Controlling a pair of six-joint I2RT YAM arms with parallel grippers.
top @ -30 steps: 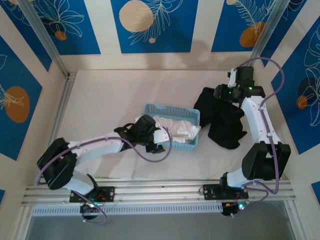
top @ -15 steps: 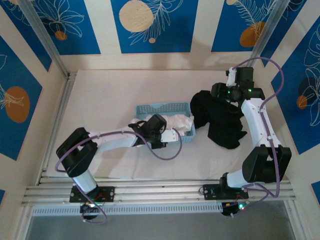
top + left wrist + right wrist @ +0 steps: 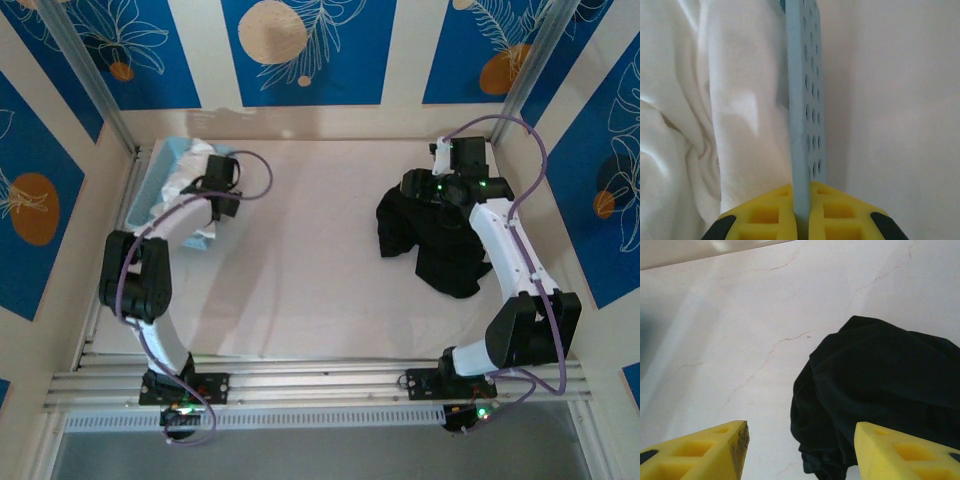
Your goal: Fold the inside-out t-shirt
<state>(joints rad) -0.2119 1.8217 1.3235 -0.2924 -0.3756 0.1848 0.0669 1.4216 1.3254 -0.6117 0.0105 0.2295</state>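
top external view: the blue basket (image 3: pixel 143 205) sits in the far left corner of the table (image 3: pixel 300 260), hard against the side rail. a white cloth (image 3: pixel 188 168) is bunched up inside it and rises above the rim. my left arm lies across the basket's right side and covers much of it, so i cannot make out its full outline from above.

from my left wrist, my left gripper (image 3: pixel 801 212) is pinched tight on the basket's thin perforated wall, one finger inside and one outside. the white cloth presses against the wall's inner face, and bare table lies on the outer side. the wall's far end is cut off at the top of the picture.

the black t-shirt (image 3: pixel 440 250) lies crumpled on the right half of the table, well apart from the basket. my right wrist and forearm hide its far and right parts. it is too bunched to tell sleeves or collar.

my right gripper (image 3: pixel 800 427) hangs over the shirt's left edge with its fingers spread wide and nothing between them.
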